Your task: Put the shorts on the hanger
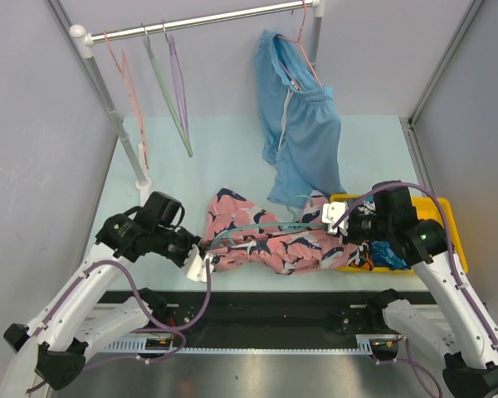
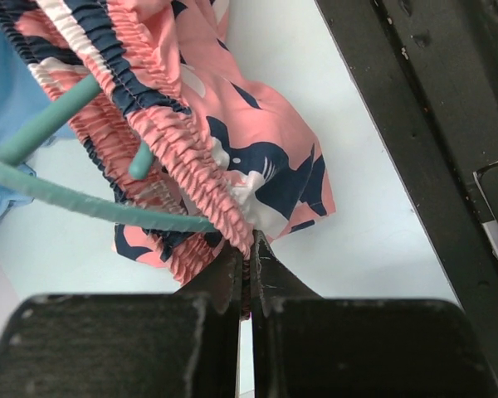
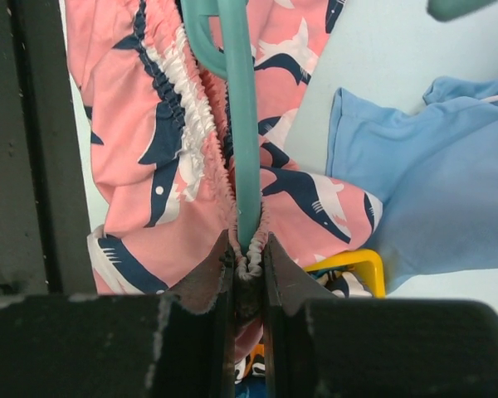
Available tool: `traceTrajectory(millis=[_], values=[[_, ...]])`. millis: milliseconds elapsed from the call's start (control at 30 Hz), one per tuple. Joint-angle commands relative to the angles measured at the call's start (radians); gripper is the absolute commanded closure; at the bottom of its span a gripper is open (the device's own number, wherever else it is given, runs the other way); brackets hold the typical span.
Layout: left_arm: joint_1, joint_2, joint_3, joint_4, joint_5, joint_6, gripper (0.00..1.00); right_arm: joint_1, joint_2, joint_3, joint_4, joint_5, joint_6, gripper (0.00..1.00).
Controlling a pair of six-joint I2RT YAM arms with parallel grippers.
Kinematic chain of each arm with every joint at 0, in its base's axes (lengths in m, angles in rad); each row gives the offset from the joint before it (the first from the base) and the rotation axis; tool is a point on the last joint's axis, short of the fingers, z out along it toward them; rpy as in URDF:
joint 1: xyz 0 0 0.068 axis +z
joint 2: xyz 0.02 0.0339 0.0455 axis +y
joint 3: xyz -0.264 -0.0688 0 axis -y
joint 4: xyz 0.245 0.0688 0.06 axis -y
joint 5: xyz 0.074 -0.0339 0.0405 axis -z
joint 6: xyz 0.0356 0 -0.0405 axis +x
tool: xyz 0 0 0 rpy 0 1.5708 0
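Observation:
The pink shorts [image 1: 270, 240] with navy and white print are held up over the table between my two arms. The teal hanger [image 1: 253, 228] runs through their waistband. My left gripper [image 1: 199, 264] is at the left end of the shorts. In the left wrist view that gripper [image 2: 249, 255] is shut on the gathered waistband [image 2: 191, 178], with the hanger's bar [image 2: 83, 203] just above it. My right gripper [image 1: 330, 215] is at the right end. In the right wrist view it [image 3: 249, 249] is shut on the waistband, which is wrapped round the hanger's arm [image 3: 239, 124].
Light-blue shorts [image 1: 303, 141] hang from a pink hanger on the rail [image 1: 207, 21] and drape down to the table. Pink, pale green and purple hangers [image 1: 170, 91] hang at the rail's left. A yellow bin [image 1: 452, 236] of clothes sits behind my right gripper. The rack post [image 1: 120, 124] stands at the left.

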Motion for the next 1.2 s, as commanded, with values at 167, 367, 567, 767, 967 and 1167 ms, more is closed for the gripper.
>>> traceTrajectory(millis=[167,367,567,767,967,1167], values=[[0.030,0.079,0.169,-0.197,0.068,-0.015,1.00,0.086,-0.009,-0.001,0.055,0.198,-0.044,1.00],[-0.036,0.125,0.211,-0.169,0.087,-0.111,1.00,0.195,0.045,0.035,0.121,0.269,0.022,1.00],[-0.070,0.139,0.246,-0.060,0.096,-0.286,0.75,0.208,0.080,0.088,0.155,0.260,0.093,1.00],[0.020,0.122,0.329,0.023,0.152,-0.592,0.36,0.184,0.027,0.076,0.180,0.220,0.098,1.00],[0.186,0.054,0.301,0.073,0.231,-0.780,0.25,0.159,0.000,0.068,0.201,0.178,0.121,1.00],[0.212,0.027,0.174,0.167,0.246,-0.949,0.26,0.150,-0.023,0.065,0.247,0.126,0.136,1.00]])
